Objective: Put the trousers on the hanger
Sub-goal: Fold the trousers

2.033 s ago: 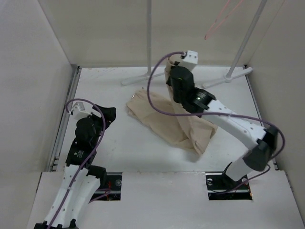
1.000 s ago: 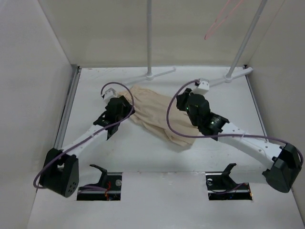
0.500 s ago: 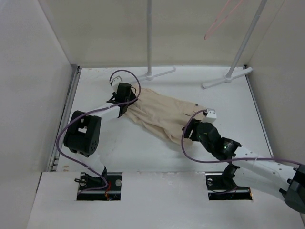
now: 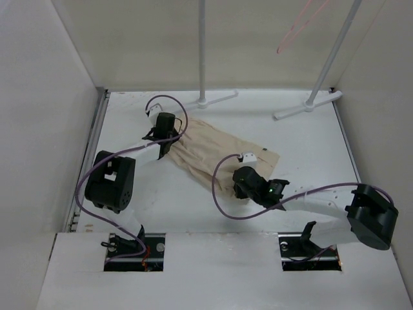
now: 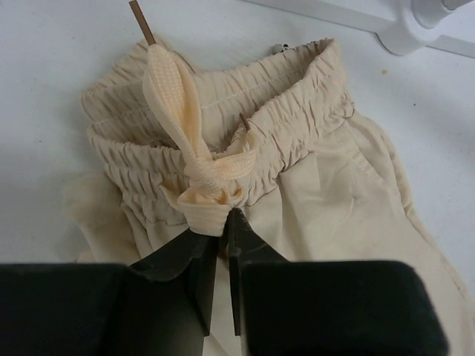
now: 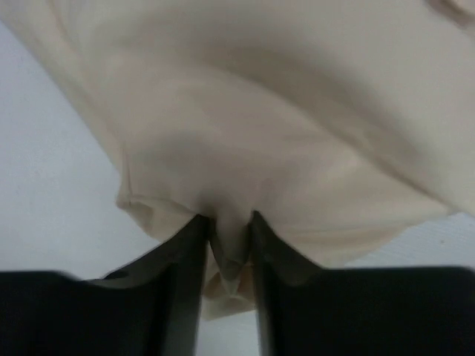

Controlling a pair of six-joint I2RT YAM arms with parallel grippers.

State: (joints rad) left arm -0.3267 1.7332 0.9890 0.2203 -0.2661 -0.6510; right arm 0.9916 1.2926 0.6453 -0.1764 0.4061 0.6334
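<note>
Just past the right gripper (image 6: 228, 222) the trousers (image 6: 260, 111) blur and run off the frame. Far beyond it, in the top external view, we see only the lower end of the hanger (image 4: 282, 45); the top edge cuts it off.

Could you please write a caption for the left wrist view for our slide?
Left pincer nips the trousers at the elastic waistband, just below the knotted drawstring, on the white table.

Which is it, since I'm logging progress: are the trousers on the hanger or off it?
Off: the trousers lie on the table; the pink hanger hangs bare above.
</note>
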